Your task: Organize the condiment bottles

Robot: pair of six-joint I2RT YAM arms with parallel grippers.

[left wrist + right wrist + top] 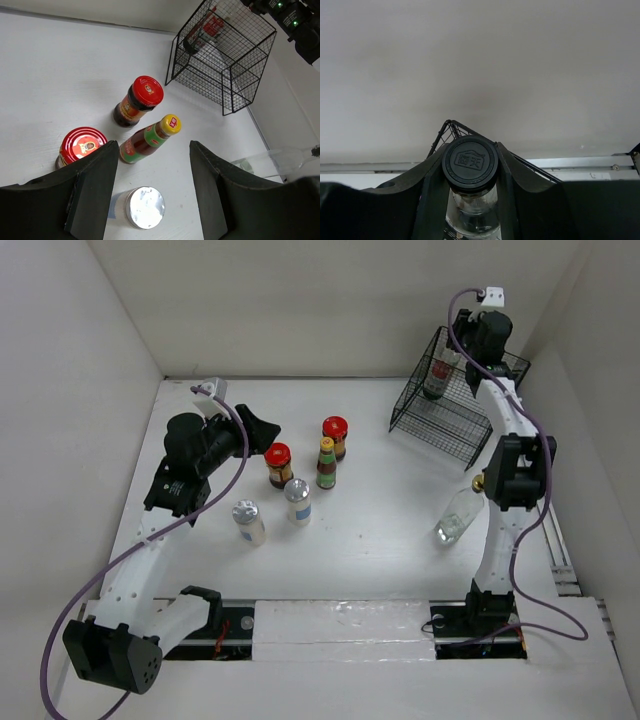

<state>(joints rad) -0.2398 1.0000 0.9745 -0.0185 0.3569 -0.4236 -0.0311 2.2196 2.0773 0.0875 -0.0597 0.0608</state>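
My left gripper [264, 429] is open and empty, hovering over the bottle group; in the left wrist view [153, 162] a silver-capped white shaker [145, 207] stands between and below its fingers. Around it are two red-lidded dark jars [278, 465] [335, 437], a slim yellow-capped bottle [326, 462] and two shakers [298, 500] [248, 521]. A clear bottle [458, 518] stands upright at the right. My right gripper [456, 352] [470, 167] is shut on the cap of the black-capped red-labelled bottle [470, 161], which stands upright in the black wire rack [450, 415].
The wire rack [225, 60] stands at the back right, next to the right wall. White walls enclose the table at the back and both sides. The right arm's elbow [515, 470] hangs over the standing clear bottle.
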